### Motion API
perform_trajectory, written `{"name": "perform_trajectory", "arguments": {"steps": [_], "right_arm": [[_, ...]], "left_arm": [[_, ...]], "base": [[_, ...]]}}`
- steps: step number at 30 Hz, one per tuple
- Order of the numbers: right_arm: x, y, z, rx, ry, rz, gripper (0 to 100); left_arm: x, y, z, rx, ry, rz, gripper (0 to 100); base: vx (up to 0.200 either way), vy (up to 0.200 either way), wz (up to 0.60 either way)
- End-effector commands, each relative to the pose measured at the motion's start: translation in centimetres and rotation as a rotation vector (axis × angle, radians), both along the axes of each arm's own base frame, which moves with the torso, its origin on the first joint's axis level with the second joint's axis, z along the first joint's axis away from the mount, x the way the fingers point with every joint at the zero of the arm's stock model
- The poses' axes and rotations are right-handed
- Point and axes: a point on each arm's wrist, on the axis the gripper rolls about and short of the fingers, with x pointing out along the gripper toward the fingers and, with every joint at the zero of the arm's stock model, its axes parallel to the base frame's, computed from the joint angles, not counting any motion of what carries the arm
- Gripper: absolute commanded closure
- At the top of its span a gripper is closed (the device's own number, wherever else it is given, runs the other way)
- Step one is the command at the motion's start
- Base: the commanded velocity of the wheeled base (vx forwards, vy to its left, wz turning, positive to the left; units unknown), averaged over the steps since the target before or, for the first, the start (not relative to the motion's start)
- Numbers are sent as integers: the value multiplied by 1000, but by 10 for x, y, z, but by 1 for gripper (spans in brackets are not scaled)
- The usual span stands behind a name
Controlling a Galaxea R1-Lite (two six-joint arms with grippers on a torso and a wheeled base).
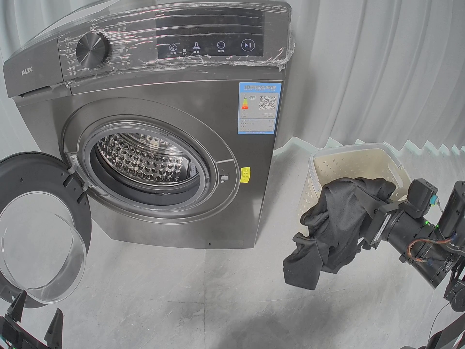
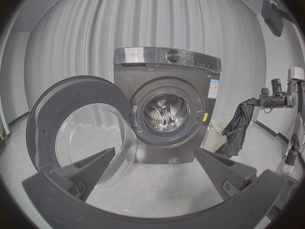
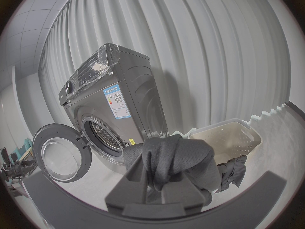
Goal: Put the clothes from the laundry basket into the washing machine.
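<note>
Left of the washer (image 1: 160, 103), the left gripper (image 1: 38, 311) hangs low with its two dark, wedge-shaped fingers (image 2: 95, 163) spread apart and holding nothing. Just above it the round door (image 1: 41, 219) stands swung open: a grey plastic ring around a clear domed window. The washer is a smooth grey metal box. Crinkled clear film (image 1: 193, 30) covers its panel, with one ribbed knob (image 1: 92, 49) to the left. The drum (image 1: 145, 156) is studded, perforated steel; the left wrist view also shows its raised ribs. Right of the washer, one limp, dark, finely knit garment (image 1: 334, 224) hangs in folds beside one cream plastic basket (image 1: 358, 163) with perforated walls. The right gripper (image 3: 155, 182) is clamped on the garment's bunched top. The right wrist view adds the washer's side panel and the inside of the basket. A pleated white curtain (image 1: 387, 49) hangs behind the washer. Count: two grippers, one washer, one basket, one garment.
</note>
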Motion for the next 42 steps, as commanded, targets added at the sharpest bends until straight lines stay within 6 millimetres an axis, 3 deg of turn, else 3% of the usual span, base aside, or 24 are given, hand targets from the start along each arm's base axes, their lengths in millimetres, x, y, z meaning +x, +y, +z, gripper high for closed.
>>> {"name": "perform_trajectory", "arguments": {"steps": [1, 15, 27, 33, 42], "right_arm": [[1, 1, -2, -3, 6, 1, 100], [1, 1, -3, -7, 11, 3, 100], [0, 1, -4, -9, 13, 1, 100], [1, 1, -4, -9, 15, 3, 100], [3, 3, -6, -14, 24, 3, 100]], "left_arm": [[0, 0, -4, -1, -3, 1, 0], [0, 0, -4, 0, -3, 1, 0], [0, 0, -4, 0, -3, 1, 0], [0, 0, -4, -1, -3, 1, 0], [0, 0, -4, -1, -3, 1, 0]], "base": [[0, 200, 0], [0, 200, 0], [0, 0, 0], [-200, 0, 0], [0, 0, 0]]}}
